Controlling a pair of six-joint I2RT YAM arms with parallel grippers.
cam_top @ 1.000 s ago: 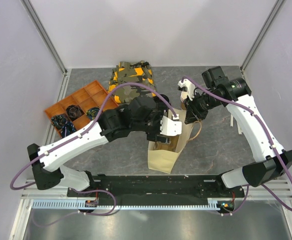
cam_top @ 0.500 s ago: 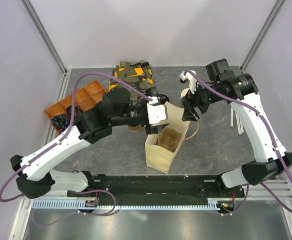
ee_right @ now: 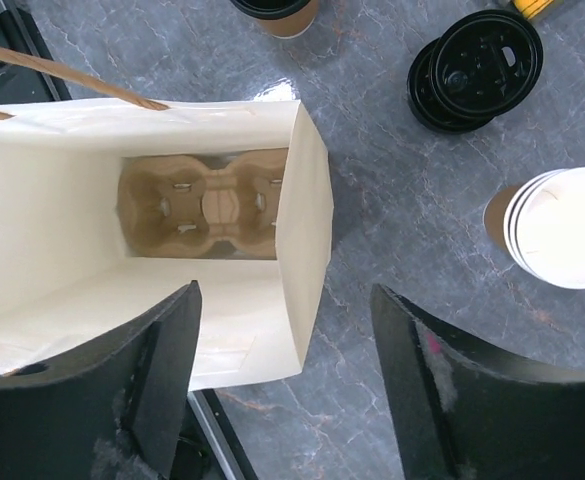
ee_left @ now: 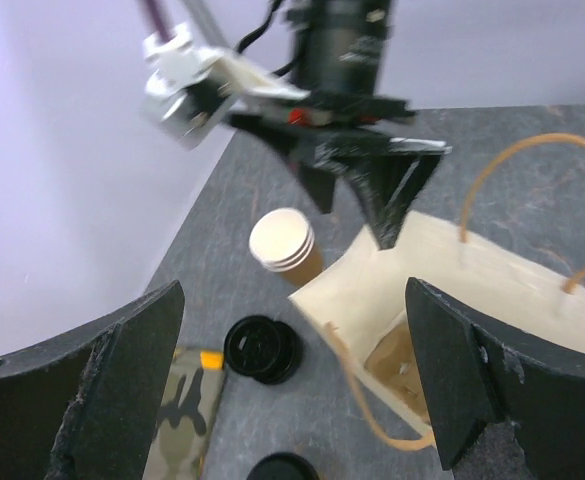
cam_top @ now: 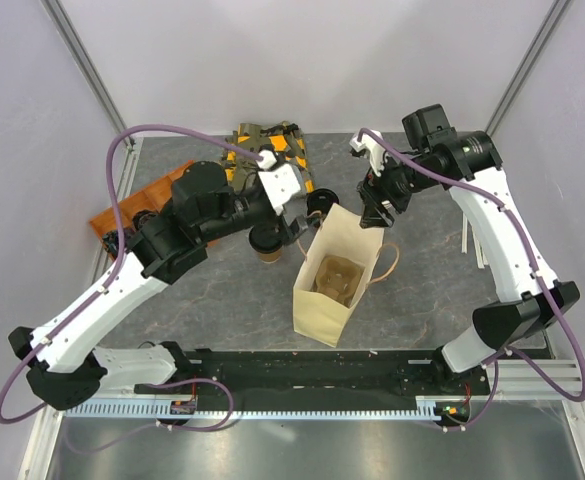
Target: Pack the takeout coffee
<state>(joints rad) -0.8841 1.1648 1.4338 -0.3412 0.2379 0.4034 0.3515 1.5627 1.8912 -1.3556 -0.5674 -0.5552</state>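
The takeout coffee [cam_top: 267, 245], a brown cup with a black lid, stands on the table left of the open paper bag [cam_top: 317, 315]. In the right wrist view only the coffee's [ee_right: 277, 10] brown side and lid rim show, beyond the bag [ee_right: 62, 210]; a brown cup carrier [ee_right: 202, 205] lies at the bag's bottom. My left gripper [cam_top: 290, 228] hangs open between the coffee and the bag, holding nothing [ee_left: 297, 400]; the coffee's lid [ee_left: 282, 468] peeks in at that view's bottom edge. My right gripper [cam_top: 375, 212] is open above the bag's far corner [ee_right: 287, 380].
A stack of loose black lids [cam_top: 322, 203] [ee_right: 475, 68] lies behind the bag, a stack of lidless tan cups [ee_right: 557, 235] [ee_left: 284, 243] beside it. An orange tray [cam_top: 122, 215] of cables sits far left, a camouflage bundle [cam_top: 267, 150] at the back, white sticks [cam_top: 469, 245] on the right.
My left arm has drawn back from over the bag's mouth toward the back left. My right gripper has opened and come off the bag's far rim.
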